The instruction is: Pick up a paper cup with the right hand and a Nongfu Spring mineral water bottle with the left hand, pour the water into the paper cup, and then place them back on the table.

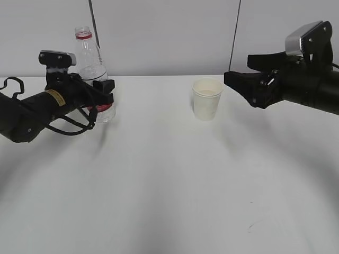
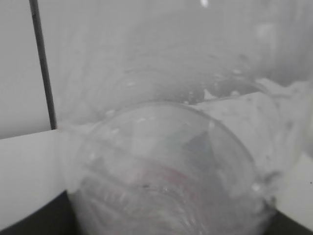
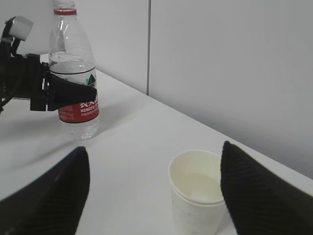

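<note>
The clear Nongfu Spring bottle (image 1: 91,61) with a red neck ring and no cap stands upright on the white table (image 1: 169,185) at the far left. It also shows in the right wrist view (image 3: 73,73), where a water line shows near its shoulder. My left gripper (image 1: 108,93) has a jaw on each side of its red label and grips the bottle. The bottle (image 2: 166,161) fills the left wrist view, with black fingers (image 2: 41,223) only at the bottom corners. The cream paper cup (image 1: 207,99) stands mid-table. My right gripper (image 1: 237,67) is open just right of it, and the cup (image 3: 198,191) sits near the right finger (image 3: 259,196).
A grey wall runs behind the table's far edge. Thin dark seams run down it, one close behind the bottle. Bare white tabletop lies between the bottle and the cup and across the whole front.
</note>
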Controlling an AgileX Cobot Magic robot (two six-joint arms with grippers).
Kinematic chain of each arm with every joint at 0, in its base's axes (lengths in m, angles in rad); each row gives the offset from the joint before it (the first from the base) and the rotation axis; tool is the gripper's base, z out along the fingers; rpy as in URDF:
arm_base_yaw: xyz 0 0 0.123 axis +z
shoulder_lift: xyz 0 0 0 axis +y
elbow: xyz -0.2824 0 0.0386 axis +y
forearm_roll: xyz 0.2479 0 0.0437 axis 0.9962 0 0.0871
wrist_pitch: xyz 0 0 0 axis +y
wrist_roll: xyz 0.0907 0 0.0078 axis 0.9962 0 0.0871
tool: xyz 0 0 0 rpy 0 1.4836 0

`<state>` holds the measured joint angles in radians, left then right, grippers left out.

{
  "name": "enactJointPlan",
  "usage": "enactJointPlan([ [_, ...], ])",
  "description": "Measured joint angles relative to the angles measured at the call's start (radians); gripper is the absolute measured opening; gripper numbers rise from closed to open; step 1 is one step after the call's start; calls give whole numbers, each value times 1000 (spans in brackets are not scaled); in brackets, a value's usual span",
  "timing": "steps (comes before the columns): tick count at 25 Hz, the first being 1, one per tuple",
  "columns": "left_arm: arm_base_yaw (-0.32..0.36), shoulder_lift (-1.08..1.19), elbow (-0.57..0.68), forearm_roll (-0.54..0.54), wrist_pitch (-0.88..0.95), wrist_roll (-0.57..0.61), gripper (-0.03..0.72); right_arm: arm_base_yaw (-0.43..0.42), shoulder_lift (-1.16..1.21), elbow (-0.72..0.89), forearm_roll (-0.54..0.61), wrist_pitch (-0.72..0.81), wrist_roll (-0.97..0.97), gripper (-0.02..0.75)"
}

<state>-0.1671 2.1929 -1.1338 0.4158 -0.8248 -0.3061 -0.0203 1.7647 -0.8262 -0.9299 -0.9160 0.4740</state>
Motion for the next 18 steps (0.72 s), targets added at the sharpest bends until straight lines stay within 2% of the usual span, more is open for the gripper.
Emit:
enactJointPlan([
  [4, 0, 2, 0, 3, -10, 16, 407, 0, -4, 0, -40, 2, 54, 606],
  [10, 0, 3, -5, 1, -39, 34, 554, 0, -4, 0, -69, 3, 96, 599],
  [18, 0, 1, 6, -1, 15, 35, 578, 0, -4, 0, -81, 3, 101, 596],
])
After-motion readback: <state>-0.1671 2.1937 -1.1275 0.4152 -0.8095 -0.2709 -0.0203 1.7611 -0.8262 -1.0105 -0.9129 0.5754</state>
